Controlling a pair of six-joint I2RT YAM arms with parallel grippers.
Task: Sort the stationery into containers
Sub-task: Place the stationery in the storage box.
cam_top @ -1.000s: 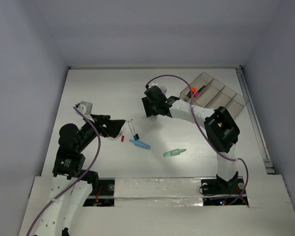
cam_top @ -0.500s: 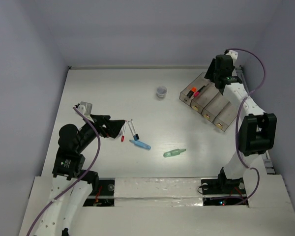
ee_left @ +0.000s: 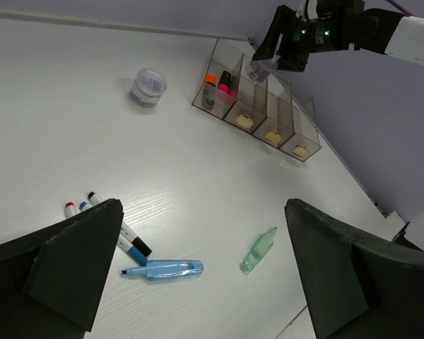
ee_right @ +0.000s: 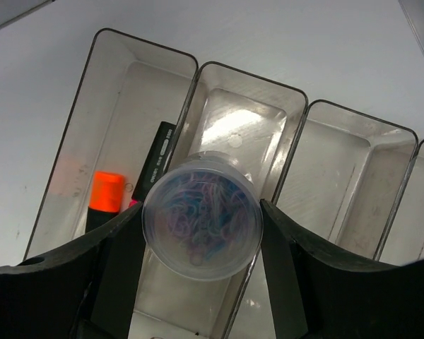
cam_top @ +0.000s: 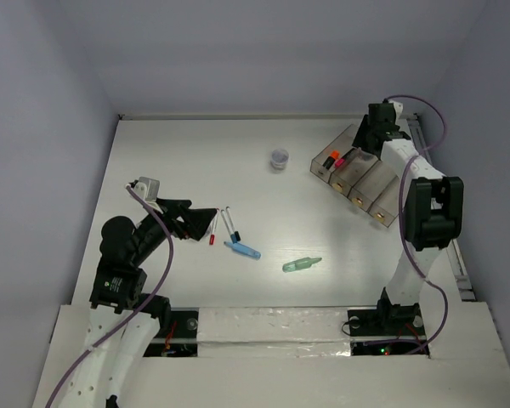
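Note:
My right gripper (ee_right: pixel 201 229) is shut on a small round pot (ee_right: pixel 201 215) full of coloured bits, held just above the second bin of the containers tray (ee_right: pixel 339 176), (cam_top: pixel 382 191). An orange highlighter (ee_right: pixel 106 194) and a pink-black one (ee_right: pixel 155 162) lie in the first bin. A second pot (cam_top: pixel 279 158) stands on the table. My left gripper (ee_left: pixel 201 233) is open near the three white pens (ee_left: pixel 106 219). A light-blue marker (ee_left: pixel 166 269) and a pale-green tube (ee_left: pixel 258 251) lie on the table in front of it.
The tray sits at the back right by the table's right rail (cam_top: pixel 442 212). White walls close in the back and both sides. The right arm (cam_top: pixel 425 212) stretches along the right edge.
The right arm has swung from the middle of the table to the tray at the back right, uncovering the pot on the table. The left arm has held still.

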